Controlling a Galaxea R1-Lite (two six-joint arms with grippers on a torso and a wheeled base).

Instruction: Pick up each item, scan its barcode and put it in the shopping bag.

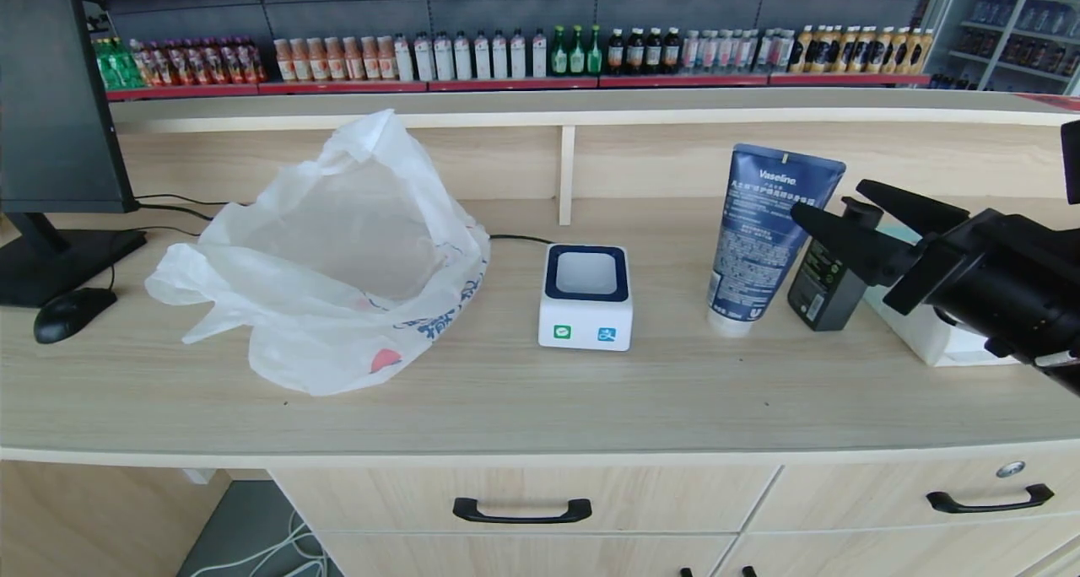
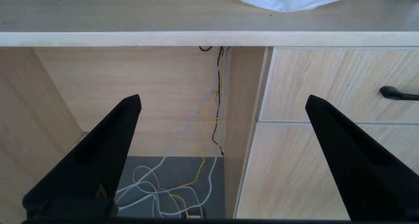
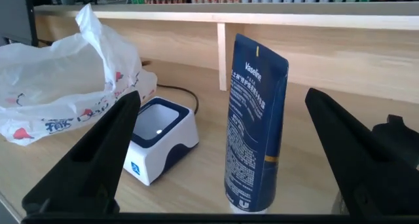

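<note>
the right end effector (image 1: 827,197) hangs open near the tube (image 1: 764,231), which stands upright on the surface (image 1: 506,391) just beside a dark bottle (image 1: 823,286). it should close squarely on the tube's mid-body, sparing the bottle, with the barcode free for the scanner (image 1: 585,294).

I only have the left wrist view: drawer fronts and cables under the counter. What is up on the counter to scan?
Observer: A blue tube stands upright, cap down, with a dark bottle beside it.
Operator: Where is the scanner?
Observer: The white scanner sits between the tube and the shopping bag.
Operator: And the right tool?
Observer: The right tool is open and empty, hovering close to the tube and bottle.
</note>
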